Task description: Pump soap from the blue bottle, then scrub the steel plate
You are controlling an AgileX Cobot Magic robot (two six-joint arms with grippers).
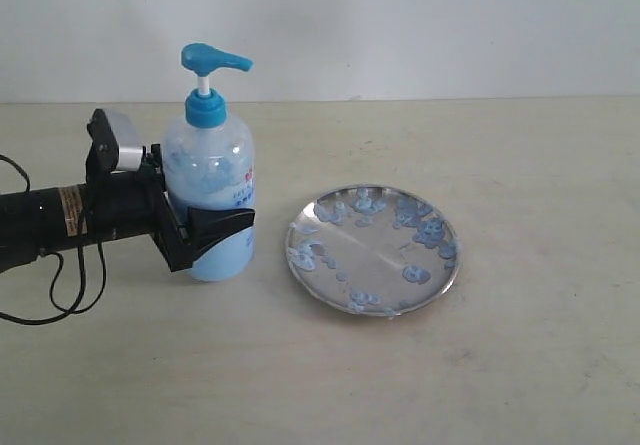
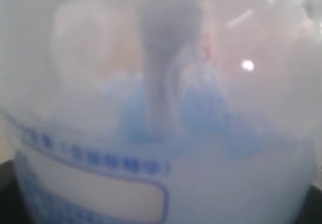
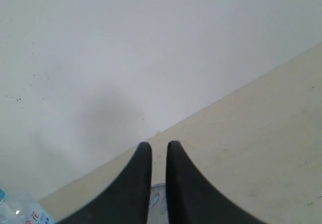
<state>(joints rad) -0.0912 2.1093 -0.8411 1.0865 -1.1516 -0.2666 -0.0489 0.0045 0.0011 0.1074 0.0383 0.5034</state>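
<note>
The blue bottle [image 1: 212, 165] stands upright on the table, left of the middle, with its blue pump head [image 1: 212, 61] up and its spout pointing right. My left gripper [image 1: 222, 230] is shut on the bottle's lower body from the left. Up close, the blurred bottle [image 2: 161, 133] fills the left wrist view. The steel plate [image 1: 372, 255] lies flat to the bottle's right, dotted with pale blue soap [image 1: 430, 231]. My right gripper [image 3: 159, 148] hangs shut and empty above the table; a sliver of the plate [image 3: 158, 200] shows between its fingers. It is outside the exterior view.
A pale wall [image 1: 400, 25] rises behind the beige table [image 1: 500, 365]. The left arm [image 1: 50, 220] reaches in from the left edge, with black cables [image 1: 60, 285] trailing on the table below it.
</note>
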